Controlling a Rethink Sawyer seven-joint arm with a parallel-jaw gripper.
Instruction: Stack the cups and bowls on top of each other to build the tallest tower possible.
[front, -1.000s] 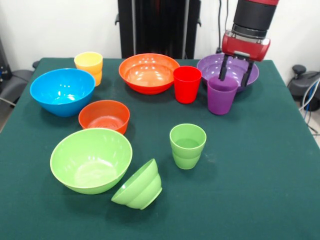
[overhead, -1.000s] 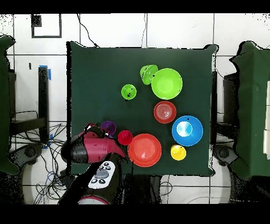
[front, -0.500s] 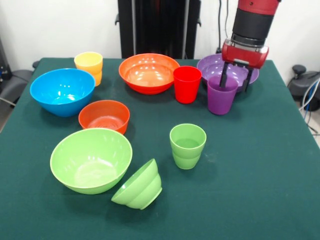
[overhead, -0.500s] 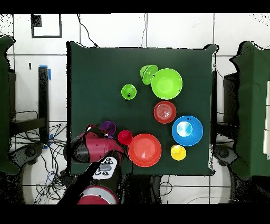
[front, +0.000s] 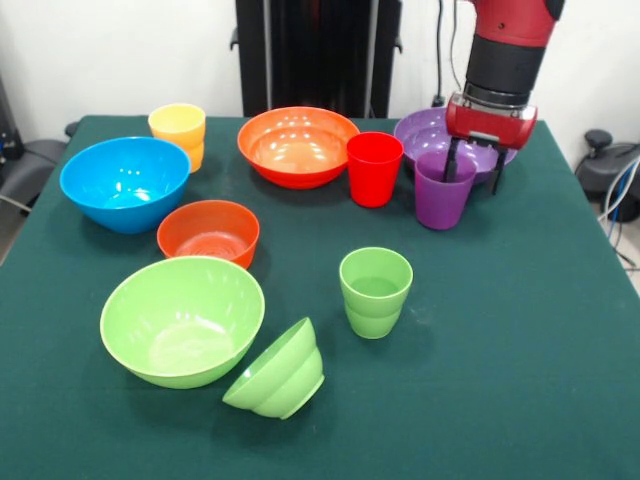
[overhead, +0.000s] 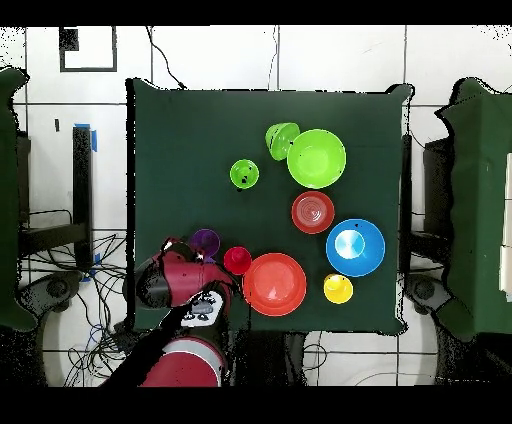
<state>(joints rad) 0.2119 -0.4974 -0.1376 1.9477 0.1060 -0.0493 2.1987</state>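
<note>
A green cloth-covered table (front: 520, 380) fills both views, with glossy plastic dishes spread over it and nothing stacked into a tower.

A red and black robot arm (front: 505, 50) comes down at the table's far right in the front view. Its gripper (front: 474, 168) hangs over the large purple bowl (front: 425, 130), fingers spread, one dark finger (front: 451, 160) dipping inside the rim of the purple tumbler (front: 443, 190) and the other standing outside it, over the cloth beside the bowl. Whether either finger touches the cup cannot be told; the jaws are not closed on it.

Large bowls, all upright: a light green one (front: 182, 320) at front left, a blue one (front: 125, 183) at left, an orange one (front: 298, 146) at the far middle.

Smaller ribbed bowls: an orange-red one (front: 208, 233) upright between the blue and green bowls, and a light green one (front: 277, 372) tipped on its side, touching the large green bowl.

Tumblers, all upright: a red one (front: 373, 168) just beside the orange bowl, near the purple cup; a light green one (front: 375, 291) alone near the centre; a yellow one (front: 178, 134) at the far left, behind the blue bowl.
</note>
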